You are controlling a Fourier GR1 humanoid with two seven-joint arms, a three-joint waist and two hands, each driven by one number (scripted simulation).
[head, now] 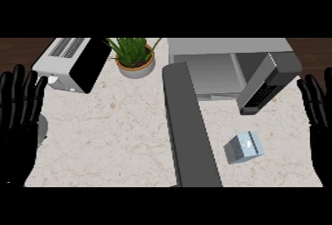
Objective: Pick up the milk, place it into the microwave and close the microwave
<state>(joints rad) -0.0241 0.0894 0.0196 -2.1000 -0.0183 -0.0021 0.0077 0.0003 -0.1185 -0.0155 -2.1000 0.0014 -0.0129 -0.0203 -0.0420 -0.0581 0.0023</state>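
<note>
The black left hand [17, 136] stands at the view's left edge, resting. Its long fingers [19, 94] are straight, slightly spread and point up towards the far side, and it holds nothing. The black right hand [320, 140] stands at the view's right edge in a matching pose. Its fingers [314, 99] are also straight and upright, partly cut off by the edge, and it too is empty. The two hands are well apart and level with each other. The grey forearms cannot be made out.

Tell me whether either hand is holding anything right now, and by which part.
Nothing is held. The left hand and right hand rest open at the view's edges; the milk sits on the counter, apart from both.
</note>
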